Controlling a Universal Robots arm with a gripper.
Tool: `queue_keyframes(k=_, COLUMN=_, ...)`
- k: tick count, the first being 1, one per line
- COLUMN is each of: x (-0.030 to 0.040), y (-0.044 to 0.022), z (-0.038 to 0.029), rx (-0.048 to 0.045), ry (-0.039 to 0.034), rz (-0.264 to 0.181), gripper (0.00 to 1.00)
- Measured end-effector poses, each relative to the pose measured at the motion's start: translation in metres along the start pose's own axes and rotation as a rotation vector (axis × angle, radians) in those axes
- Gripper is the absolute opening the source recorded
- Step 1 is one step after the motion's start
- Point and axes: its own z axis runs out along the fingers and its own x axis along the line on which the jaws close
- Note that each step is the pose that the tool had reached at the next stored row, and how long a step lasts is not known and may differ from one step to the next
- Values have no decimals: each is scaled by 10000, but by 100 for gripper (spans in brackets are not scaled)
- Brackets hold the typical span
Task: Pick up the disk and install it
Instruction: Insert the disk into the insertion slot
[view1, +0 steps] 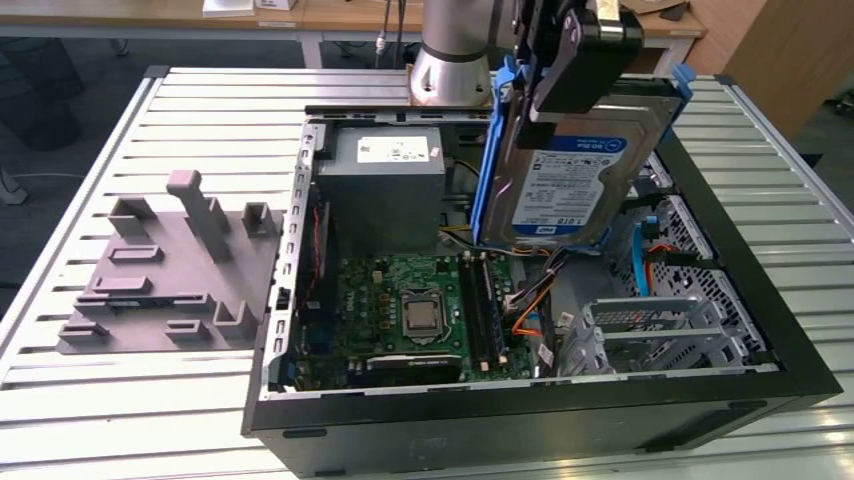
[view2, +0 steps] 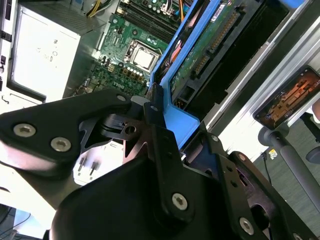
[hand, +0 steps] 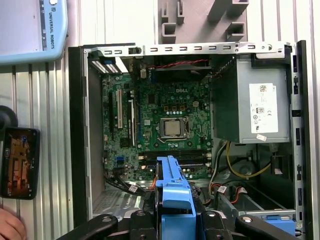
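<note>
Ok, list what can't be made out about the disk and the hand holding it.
- Exterior view: the disk's upper end is hidden behind the hand.
- First wrist view: the disk is edge-on and cut off by the picture's edge, so its label is out of sight.
- Second wrist view: the hand's body covers the disk's near end.

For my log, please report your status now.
Gripper shut on disk. Disk held above open computer case, not seated. Orange cables lie beneath it.

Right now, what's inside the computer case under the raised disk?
Below the disk, the open case shows a motherboard, orange cables and a silver drive cage. The disk hides what lies behind it.
</note>
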Motion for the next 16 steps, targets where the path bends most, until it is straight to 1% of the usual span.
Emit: queue_keyframes(k=16, x=37, y=-2, z=-1, rx=0, ry=1, rz=0, gripper=37)
